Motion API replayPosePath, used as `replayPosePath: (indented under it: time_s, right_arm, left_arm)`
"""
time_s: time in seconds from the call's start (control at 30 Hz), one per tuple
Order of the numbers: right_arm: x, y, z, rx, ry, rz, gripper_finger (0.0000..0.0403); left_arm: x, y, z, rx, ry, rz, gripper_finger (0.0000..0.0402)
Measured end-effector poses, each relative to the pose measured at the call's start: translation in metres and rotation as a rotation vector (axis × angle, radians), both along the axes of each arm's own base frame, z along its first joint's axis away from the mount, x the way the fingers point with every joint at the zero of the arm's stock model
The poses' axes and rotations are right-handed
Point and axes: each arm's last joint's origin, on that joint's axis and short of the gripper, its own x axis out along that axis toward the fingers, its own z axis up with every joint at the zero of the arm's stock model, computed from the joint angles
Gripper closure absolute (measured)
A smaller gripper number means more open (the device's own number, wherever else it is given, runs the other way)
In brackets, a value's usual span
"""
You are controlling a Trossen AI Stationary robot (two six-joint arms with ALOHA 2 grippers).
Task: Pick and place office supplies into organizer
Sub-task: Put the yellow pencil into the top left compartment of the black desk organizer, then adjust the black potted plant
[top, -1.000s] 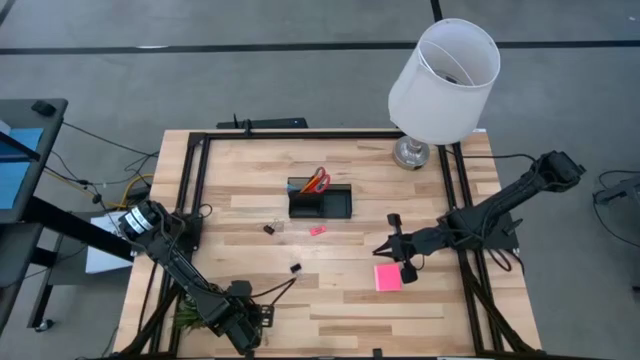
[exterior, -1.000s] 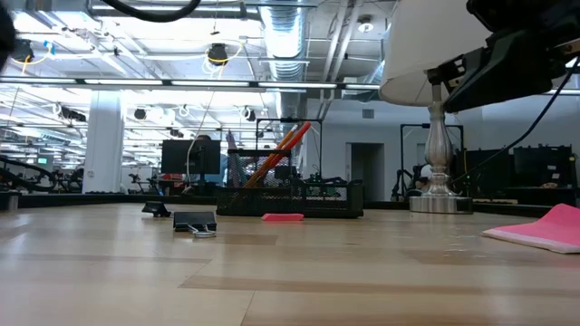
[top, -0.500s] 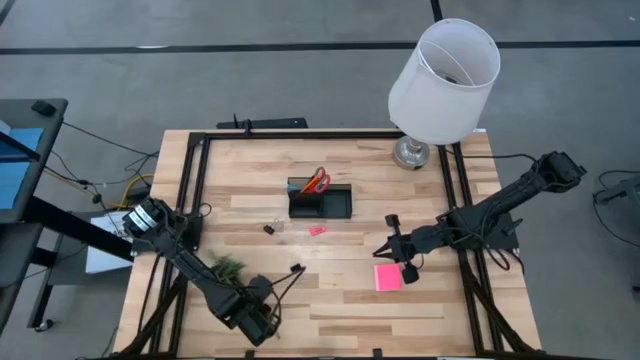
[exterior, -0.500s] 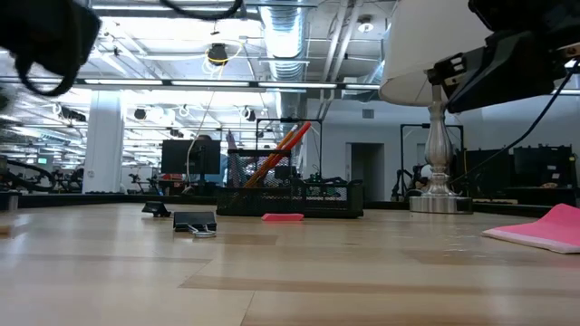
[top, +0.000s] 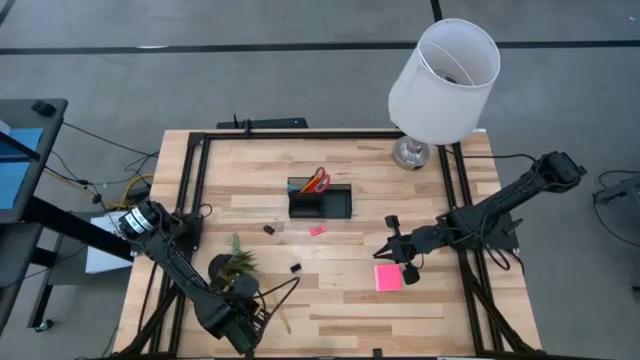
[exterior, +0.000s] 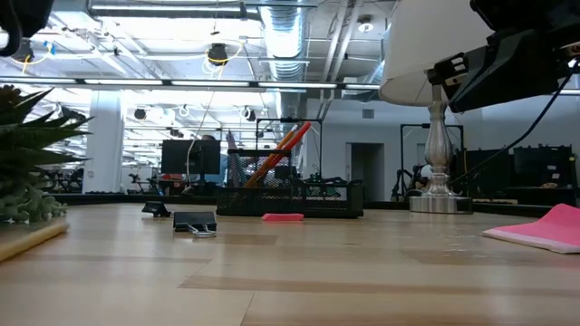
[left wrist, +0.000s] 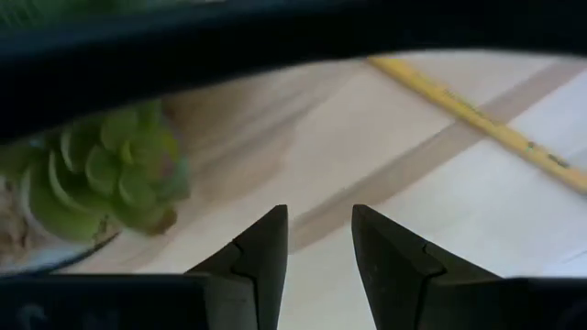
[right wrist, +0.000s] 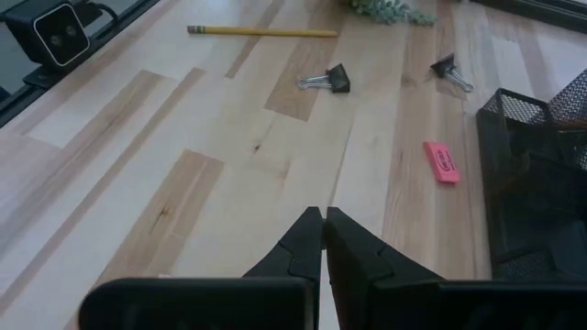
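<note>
The black organizer [top: 320, 203] sits mid-table and holds the red-handled scissors [top: 318, 182]. In front of it the pink eraser [top: 317, 231] and two black clips [top: 296, 268] [top: 270, 229] lie flat on the wood. The pink sticky pad [top: 388, 277] lies to the right. A yellow pencil [left wrist: 477, 124] lies near the near edge. My left gripper [left wrist: 316, 243] hovers open by the near edge, between the pencil and a green plant tuft [top: 232, 268]. My right gripper [right wrist: 323, 222] is shut and hangs above the table beside the sticky pad.
A white-shaded lamp [top: 440, 80] stands at the far right corner. Black frame rails [top: 195, 190] run along the left, right and far sides of the table. The plant tuft [exterior: 27, 172] stands close to the near left edge. Bare wood [top: 340, 310] lies between pencil and sticky pad.
My left arm has swung toward the table's right along the near edge, then back toward the left. The plant tuft now stands farther from the near left corner, toward the table's middle, than a second ago. The right arm has kept still.
</note>
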Motion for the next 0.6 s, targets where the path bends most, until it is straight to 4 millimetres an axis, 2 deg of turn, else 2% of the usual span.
replayPosePath:
  time_s: [0.3, 0.6]
  right_arm:
    - [0.001, 0.001, -0.003, -0.008, 0.017, 0.000, 0.0396]
    - [0.005, 0.003, -0.009, -0.010, 0.030, 0.004, 0.0396]
  left_arm:
    - [0.009, 0.002, 0.004, 0.221, -0.225, -0.163, 0.0286]
    - [0.000, 0.012, 0.004, 0.296, -0.115, -0.146, 0.0286]
